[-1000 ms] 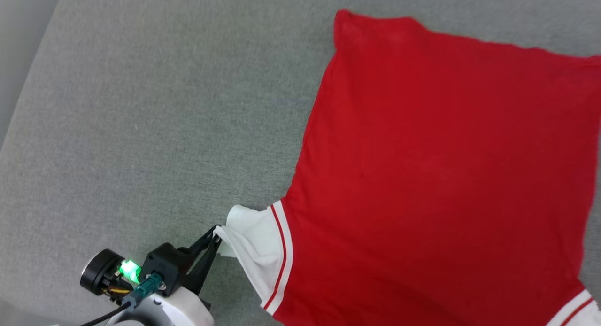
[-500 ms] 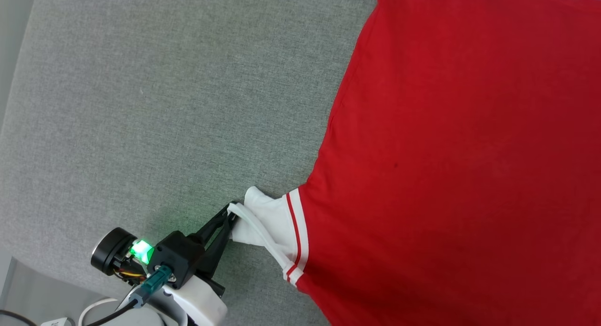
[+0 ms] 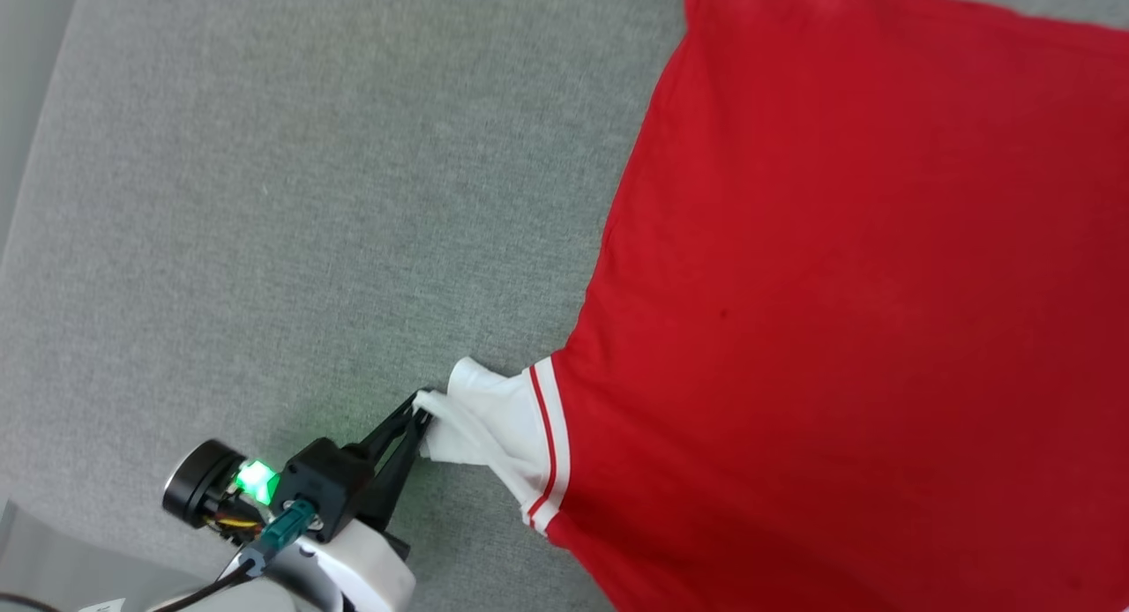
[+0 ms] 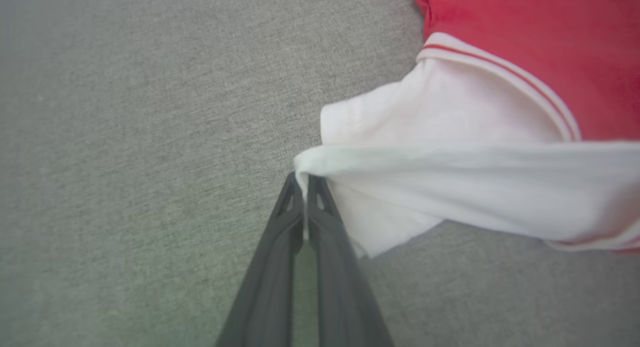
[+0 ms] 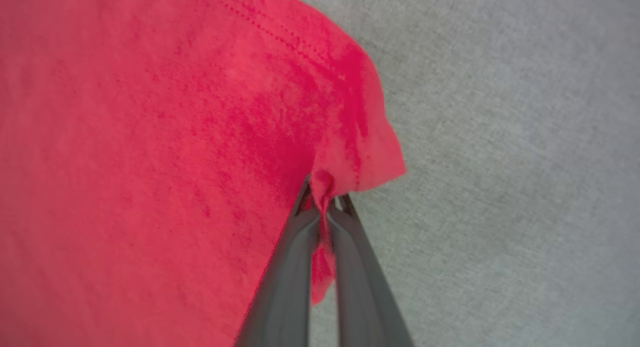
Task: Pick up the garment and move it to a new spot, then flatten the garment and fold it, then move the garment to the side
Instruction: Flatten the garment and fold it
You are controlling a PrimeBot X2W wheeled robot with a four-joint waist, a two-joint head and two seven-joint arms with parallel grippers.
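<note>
Lying spread on the grey woven fabric surface (image 3: 265, 197), the red jersey-style T-shirt with white striped-trim sleeves (image 3: 838, 330) sits toward the robot's right, plain side up. The left gripper (image 3: 422, 406) pinches its sleeve edge, with the two long dark fingers pressed together. The right gripper (image 5: 322, 189) is clamped on a bunched red corner.

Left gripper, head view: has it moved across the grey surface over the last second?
Cannot tell. The camera itself shifted; against the grey surface and its left edge, the left gripper, jaws shut on the garment, shows no clear move.
</note>
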